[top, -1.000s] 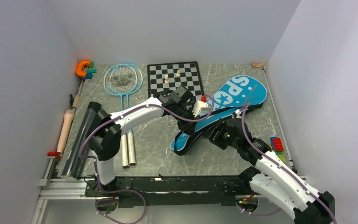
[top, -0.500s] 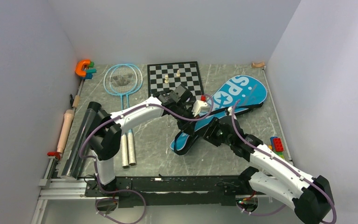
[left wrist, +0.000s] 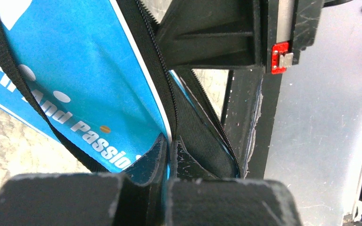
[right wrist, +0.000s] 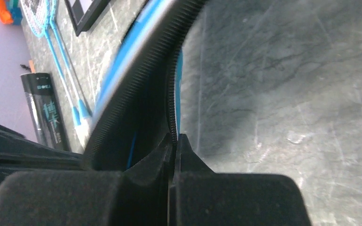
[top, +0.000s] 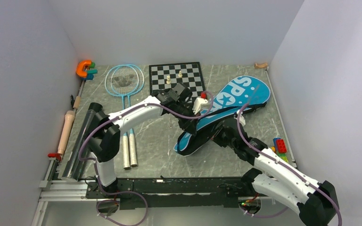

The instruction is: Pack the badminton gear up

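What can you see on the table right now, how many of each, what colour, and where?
bag: one, blue with white letters, centre right
rackets: two, light blue with white handles, left of centre, side by side
chessboard: one, black and white, far middle
pieces: two, pale, on the chessboard
tube: one, black, left edge
rod: one, pinkish, left edge beside the tube
C-shaped toy: one, orange, far left corner
bricks: small pile, red and other colours, right edge
wooden piece: one, tan, far right corner
left gripper: one, black, shut on the bag's blue flap
right gripper: one, black, shut on the bag's zip edge
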Motion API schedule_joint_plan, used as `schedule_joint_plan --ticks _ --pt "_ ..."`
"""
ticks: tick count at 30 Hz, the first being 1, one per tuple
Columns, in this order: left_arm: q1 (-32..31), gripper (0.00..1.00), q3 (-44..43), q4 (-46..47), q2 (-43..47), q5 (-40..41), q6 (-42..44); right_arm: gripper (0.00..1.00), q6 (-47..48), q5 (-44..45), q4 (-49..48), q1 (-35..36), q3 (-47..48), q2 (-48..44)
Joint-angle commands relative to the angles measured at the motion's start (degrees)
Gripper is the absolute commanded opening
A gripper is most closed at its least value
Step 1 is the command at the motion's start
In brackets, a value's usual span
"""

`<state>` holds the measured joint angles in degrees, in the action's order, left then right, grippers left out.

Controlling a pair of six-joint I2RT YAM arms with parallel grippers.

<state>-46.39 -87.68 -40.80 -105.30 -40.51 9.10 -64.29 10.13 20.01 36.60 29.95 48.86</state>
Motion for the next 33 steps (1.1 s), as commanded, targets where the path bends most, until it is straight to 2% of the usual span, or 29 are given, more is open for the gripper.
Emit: schedule_joint_plan --ticks 1,9,10,11,12,13,19,21,23,27,33 --pt "3.4 0.0 -0.4 2.2 4.3 -4.7 -2.9 0.0 -1.7 5.5 6.9 -0.1 -3.0 -5.2" --pt "7.3 0.0 0.9 4.4 5.2 -8.3 -5.9 0.0 -5.9 4.0 18.4 -0.1 -8.8 -15.2" --pt "7.2 0.0 1.3 4.6 5.3 -8.8 -6.0 0.03 -6.0 3.9 19.4 -0.2 -8.6 -15.8" --pt "7.2 0.0 1.6 4.9 5.4 -9.2 -6.1 0.11 -5.7 4.1 20.5 -0.1 -8.0 -16.1" --pt "7.2 0.0 1.9 5.0 5.6 -9.4 -6.1 0.22 -5.5 4.4 21.8 -0.2 -6.7 -16.3" --pt "7.2 0.0 2.1 5.0 5.7 -9.5 -6.0 0.3 -5.0 4.7 22.9 -0.2 -5.3 -16.2" --pt "7.3 0.0 3.3 5.6 6.2 -10.7 -6.2 0.39 -3.7 8.3 31.8 -0.4 5.3 -13.5" --pt "7.3 0.0 3.6 5.6 6.3 -10.9 -6.2 0.45 -4.5 8.4 34.4 -0.4 7.8 -12.9" --pt "7.2 0.0 3.8 5.7 6.4 -11.1 -6.2 0.54 -4.6 8.7 33.6 -0.6 10.3 -13.5" --pt "7.2 0.0 4.1 5.7 6.5 -11.2 -6.1 0.66 -4.4 9.1 28.1 -1.2 14.5 -12.1" --pt "7.2 0.0 4.3 5.4 7.1 -11.3 -5.7 0.75 -5.7 3.7 17.8 -5.1 13.6 -4.3"
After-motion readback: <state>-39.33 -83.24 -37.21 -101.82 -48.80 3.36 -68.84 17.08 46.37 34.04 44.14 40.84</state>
